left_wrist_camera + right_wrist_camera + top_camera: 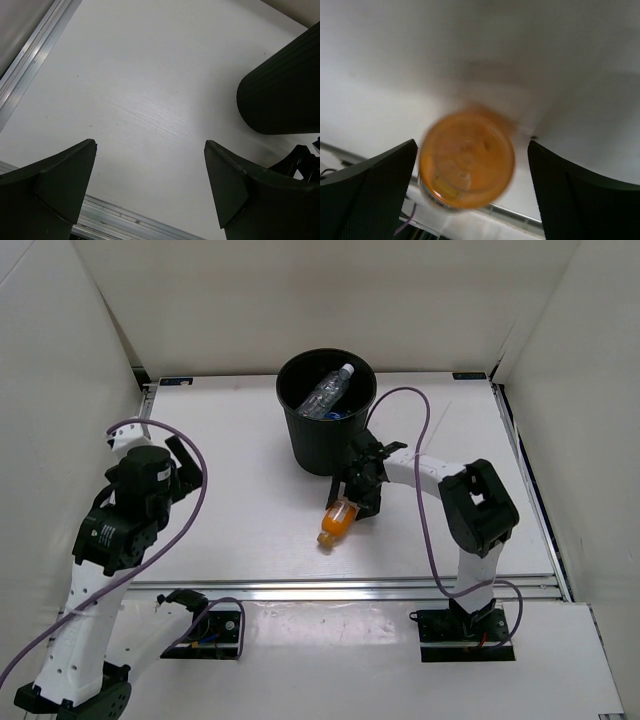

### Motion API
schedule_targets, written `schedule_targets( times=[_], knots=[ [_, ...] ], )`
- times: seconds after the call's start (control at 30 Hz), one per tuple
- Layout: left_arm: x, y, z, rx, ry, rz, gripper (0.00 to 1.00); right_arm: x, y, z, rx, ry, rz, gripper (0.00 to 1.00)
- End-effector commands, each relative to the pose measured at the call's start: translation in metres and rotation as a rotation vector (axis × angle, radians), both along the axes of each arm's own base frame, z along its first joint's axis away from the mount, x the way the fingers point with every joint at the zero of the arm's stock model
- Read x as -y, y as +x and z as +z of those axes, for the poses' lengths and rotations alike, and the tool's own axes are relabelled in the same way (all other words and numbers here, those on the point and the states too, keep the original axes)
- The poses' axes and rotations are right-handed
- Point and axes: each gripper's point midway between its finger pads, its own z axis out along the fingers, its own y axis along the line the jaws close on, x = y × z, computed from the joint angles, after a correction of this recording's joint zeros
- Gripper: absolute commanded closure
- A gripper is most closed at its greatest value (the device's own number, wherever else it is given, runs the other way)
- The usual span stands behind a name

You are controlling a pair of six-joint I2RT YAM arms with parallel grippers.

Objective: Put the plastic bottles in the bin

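The black bin (pixel 322 445) stands at the back middle of the table. A clear bottle with a blue label (pixel 330 390) lies inside it. An orange bottle (pixel 337 523) lies on the table just in front of the bin. My right gripper (pixel 358 495) is open at the bottle's far end. In the right wrist view the blurred orange bottle (pixel 467 165) shows end-on between the open fingers of the right gripper (pixel 472 145). My left gripper (pixel 185 462) is open and empty, raised at the left. The other bottles are out of view.
In the left wrist view the open left gripper (pixel 150 145) looks down at bare white table, with the bin's wall (pixel 285 90) at the right. Metal rails (pixel 350 587) run along the table's front edge. White walls enclose the sides and back.
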Motion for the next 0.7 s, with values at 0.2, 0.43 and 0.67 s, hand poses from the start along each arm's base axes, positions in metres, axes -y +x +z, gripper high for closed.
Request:
schedule_targets(
  times=[0.2, 0.43, 0.67],
  knots=[
    [-0.014, -0.02, -0.012, -0.041, 0.02, 0.051, 0.0, 0.014, -0.006, 0.011, 0.026, -0.035, -0.037, 0.41],
    [-0.009, -0.01, -0.031, -0.053, -0.003, 0.057, 0.0, 0.047, -0.015, 0.074, 0.111, -0.045, -0.096, 0.55],
    [-0.005, 0.0, -0.046, -0.092, 0.013, 0.058, 0.0, 0.084, 0.03, 0.203, 0.394, 0.052, -0.263, 0.58]
  ],
)
